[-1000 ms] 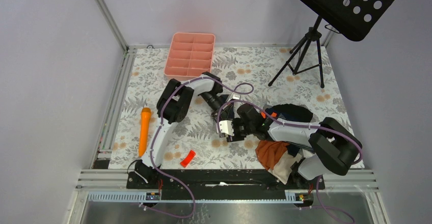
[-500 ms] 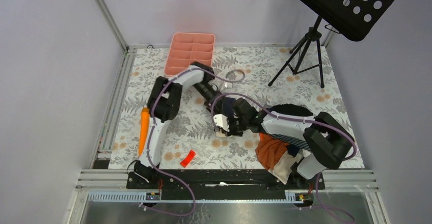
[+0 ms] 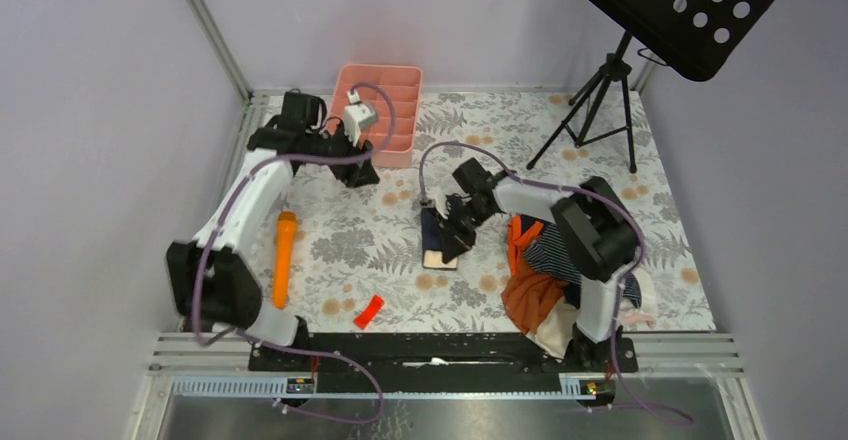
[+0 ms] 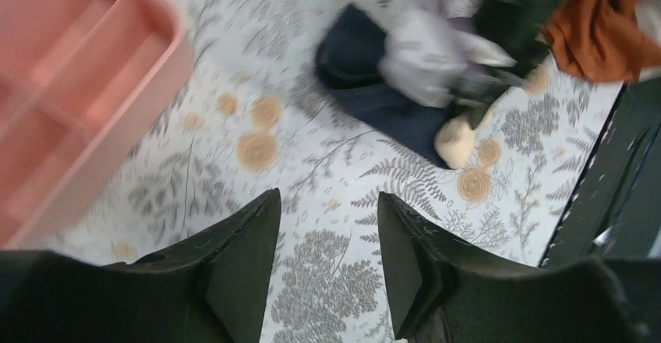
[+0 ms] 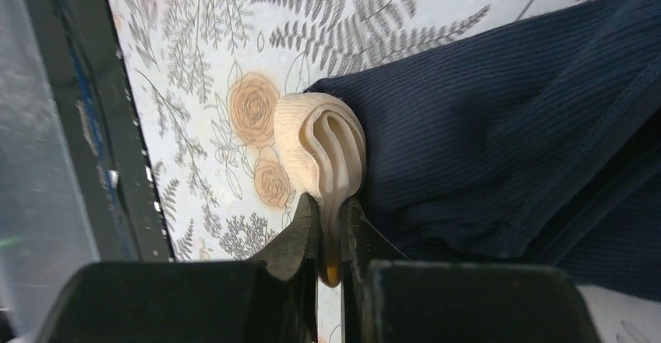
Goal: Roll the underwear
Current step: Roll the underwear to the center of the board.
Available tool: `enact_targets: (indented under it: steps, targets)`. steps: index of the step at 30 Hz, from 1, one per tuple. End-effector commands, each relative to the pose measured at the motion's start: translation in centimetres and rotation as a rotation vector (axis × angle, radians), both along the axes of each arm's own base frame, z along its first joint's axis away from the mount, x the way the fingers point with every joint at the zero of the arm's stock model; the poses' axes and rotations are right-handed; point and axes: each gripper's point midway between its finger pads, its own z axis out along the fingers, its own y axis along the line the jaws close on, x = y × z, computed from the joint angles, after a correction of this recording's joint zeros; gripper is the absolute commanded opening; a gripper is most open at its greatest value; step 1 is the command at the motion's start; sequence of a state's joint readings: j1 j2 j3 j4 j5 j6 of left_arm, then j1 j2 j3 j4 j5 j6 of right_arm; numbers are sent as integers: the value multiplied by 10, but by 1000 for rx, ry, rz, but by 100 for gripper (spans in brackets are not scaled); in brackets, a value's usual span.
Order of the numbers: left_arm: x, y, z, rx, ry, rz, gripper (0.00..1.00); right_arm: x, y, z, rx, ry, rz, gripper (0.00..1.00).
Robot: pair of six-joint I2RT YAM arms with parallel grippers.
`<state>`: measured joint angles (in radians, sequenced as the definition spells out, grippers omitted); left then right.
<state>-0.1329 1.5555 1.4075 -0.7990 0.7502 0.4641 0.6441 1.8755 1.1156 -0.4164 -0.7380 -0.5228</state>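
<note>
The navy underwear [image 3: 436, 232] lies folded on the floral cloth at mid-table, its tan waistband [image 3: 437, 258] at the near end. My right gripper [image 3: 452, 232] is down on it. In the right wrist view my right gripper [image 5: 331, 212] is shut on the bunched tan waistband [image 5: 319, 144], with the navy cloth [image 5: 507, 125] spreading to the right. My left gripper [image 3: 362, 172] hangs apart from it, beside the pink tray. In the left wrist view my left gripper [image 4: 327, 206] is open and empty, and the underwear [image 4: 366, 86] shows blurred further off. A striped piece [image 3: 553, 250] lies in the clothes pile.
A pink compartment tray [image 3: 375, 110] stands at the back, close to my left gripper. An orange marker [image 3: 283, 258] and a small red piece [image 3: 368, 310] lie at the near left. A clothes pile with an orange garment [image 3: 528, 298] sits at the right. A tripod [image 3: 598, 100] stands at the back right.
My left gripper has opened, let go and swung back left to the pink tray. My right gripper has shut on the tan waistband, and its arm has swung round behind the underwear.
</note>
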Motion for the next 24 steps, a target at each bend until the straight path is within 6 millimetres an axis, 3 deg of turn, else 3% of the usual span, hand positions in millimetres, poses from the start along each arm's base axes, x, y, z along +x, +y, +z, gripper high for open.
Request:
enact_targets:
  steps: [1,5,8,10,14,18,24]
  targets:
    - [-19,-31,22,95,-391,-184,54,4,-6,-9,-69,217,-69,1]
    - [-72,-65,11,175,-581,-450,55,7,-10,-28,-137,348,-98,2]
    - [-113,-98,-16,218,-622,-676,56,4,-15,-40,-188,421,-93,4]
    - [-128,-116,-38,233,-594,-766,56,2,-19,-49,-227,456,-102,4]
    - [-133,-145,-85,260,-489,-766,54,-3,-28,-62,-279,532,-118,4]
    - [-142,-159,-106,229,-460,-784,50,0,-27,-64,-285,550,-129,4]
    - [-141,-148,-143,311,-426,-806,47,1,-28,-68,-300,557,-142,4]
